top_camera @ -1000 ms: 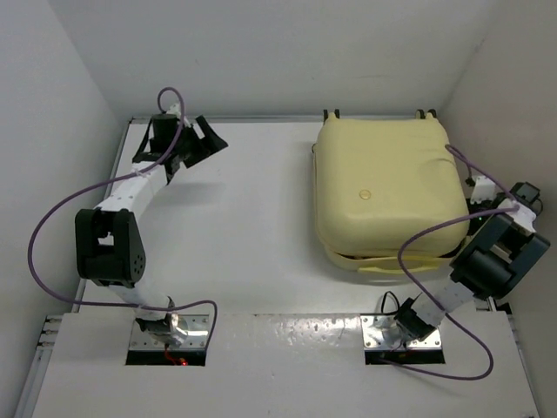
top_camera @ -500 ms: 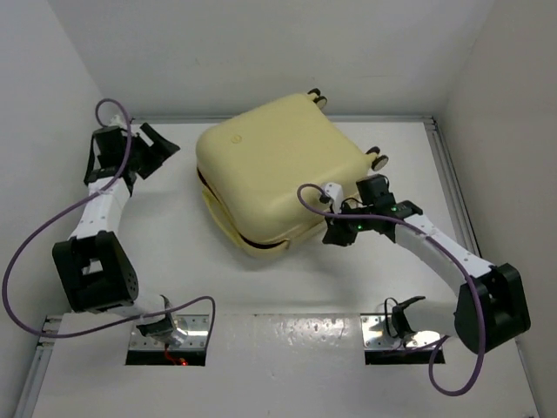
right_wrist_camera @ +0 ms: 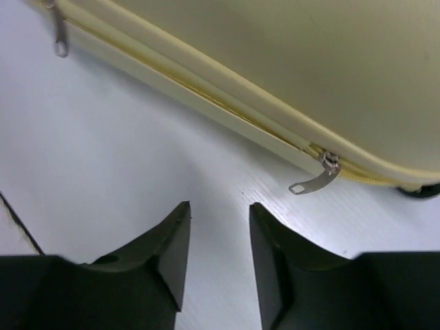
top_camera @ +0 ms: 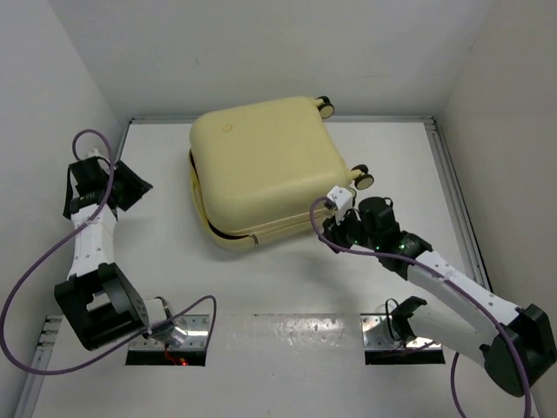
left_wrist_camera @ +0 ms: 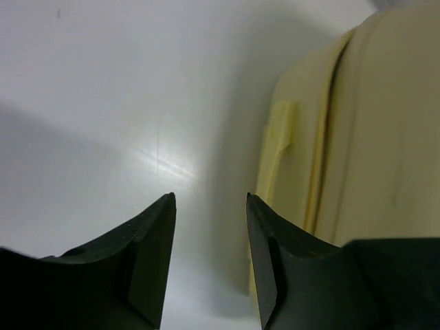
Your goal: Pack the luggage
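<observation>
The luggage (top_camera: 261, 165) is a pale yellow hard-shell suitcase lying closed and flat at the back middle of the table, turned at an angle, its black wheels (top_camera: 361, 178) on the right side. My right gripper (top_camera: 333, 232) is open and empty, just off the suitcase's near right edge. In the right wrist view the gripper (right_wrist_camera: 220, 206) hovers over bare table below the zipper line, with a metal zipper pull (right_wrist_camera: 313, 182) just ahead to the right. My left gripper (top_camera: 132, 186) is open and empty, left of the suitcase. The left wrist view shows the gripper (left_wrist_camera: 210, 199) with the suitcase side (left_wrist_camera: 357, 137) on the right.
White walls close in the table on the left, back and right. A second zipper pull (right_wrist_camera: 59, 31) hangs at the far left of the seam. A purple cable (top_camera: 383, 257) loops along the right arm. Bare table (top_camera: 218, 279) lies between the suitcase and the arm bases.
The suitcase has slid from the back right to the back middle and turned. The right arm swung in to its near right edge. The left arm drew back to the left.
</observation>
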Available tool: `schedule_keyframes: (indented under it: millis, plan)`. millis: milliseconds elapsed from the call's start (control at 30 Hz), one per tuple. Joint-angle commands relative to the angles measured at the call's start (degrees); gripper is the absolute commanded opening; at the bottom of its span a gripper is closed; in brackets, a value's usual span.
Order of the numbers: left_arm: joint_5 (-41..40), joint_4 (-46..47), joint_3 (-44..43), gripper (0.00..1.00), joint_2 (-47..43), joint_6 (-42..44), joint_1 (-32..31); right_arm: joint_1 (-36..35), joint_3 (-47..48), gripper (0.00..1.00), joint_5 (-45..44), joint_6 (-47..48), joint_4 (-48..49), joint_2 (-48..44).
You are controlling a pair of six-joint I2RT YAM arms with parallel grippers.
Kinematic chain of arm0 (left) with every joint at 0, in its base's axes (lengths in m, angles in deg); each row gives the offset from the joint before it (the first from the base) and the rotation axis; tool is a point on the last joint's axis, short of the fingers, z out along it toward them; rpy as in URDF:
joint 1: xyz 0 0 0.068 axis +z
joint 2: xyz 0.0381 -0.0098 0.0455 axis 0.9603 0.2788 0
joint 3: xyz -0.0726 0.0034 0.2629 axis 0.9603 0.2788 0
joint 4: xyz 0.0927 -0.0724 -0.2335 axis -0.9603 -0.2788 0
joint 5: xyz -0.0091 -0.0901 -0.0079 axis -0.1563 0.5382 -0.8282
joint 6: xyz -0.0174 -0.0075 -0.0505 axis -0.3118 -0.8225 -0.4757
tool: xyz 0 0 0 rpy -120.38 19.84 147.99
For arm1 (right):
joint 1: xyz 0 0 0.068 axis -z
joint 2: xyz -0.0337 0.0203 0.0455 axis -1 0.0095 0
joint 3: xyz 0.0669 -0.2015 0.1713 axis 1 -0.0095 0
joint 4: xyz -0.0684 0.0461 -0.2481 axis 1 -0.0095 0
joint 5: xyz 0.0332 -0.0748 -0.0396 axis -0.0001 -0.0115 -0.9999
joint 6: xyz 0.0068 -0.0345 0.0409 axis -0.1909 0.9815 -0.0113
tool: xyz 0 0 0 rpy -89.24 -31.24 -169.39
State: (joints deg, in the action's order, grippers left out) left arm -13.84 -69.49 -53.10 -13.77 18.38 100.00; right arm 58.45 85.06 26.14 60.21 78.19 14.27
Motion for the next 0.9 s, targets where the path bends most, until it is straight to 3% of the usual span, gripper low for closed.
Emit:
schedule_keyframes:
  millis: [0, 133, 200, 333, 500, 867]
  plan:
    - [0.9, -5.83, 2.11, 0.5, 2.09, 2.51, -0.53, -1.87, -3.55, 0.42, -17.71, -11.94, 8.18, -0.49]
    - [0.9, -7.16, 3.33, 0.55, 3.51, 1.99, -3.86, -0.38, -4.17, 0.58, -28.02, -18.28, 6.19, -0.32]
    - [0.9, -7.16, 3.34, 0.58, 4.03, 1.99, -5.1, 0.68, -3.99, 0.58, -29.44, -19.59, 6.36, 0.04]
    - [3.62, -5.84, 5.45, 0.65, 5.26, 1.28, -7.73, 5.32, -4.69, 0.61, -19.01, -21.28, 10.99, 2.41]
    - [4.14, -5.31, 4.31, 0.65, 7.02, 1.28, -8.35, 8.15, -5.4, 0.61, -8.1, -19.34, 14.27, 4.43]
    - [4.68, -5.31, 3.25, 0.65, 8.25, 1.28, -8.35, 9.38, -6.19, 0.56, -2.28, -19.78, 17.16, 8.21]
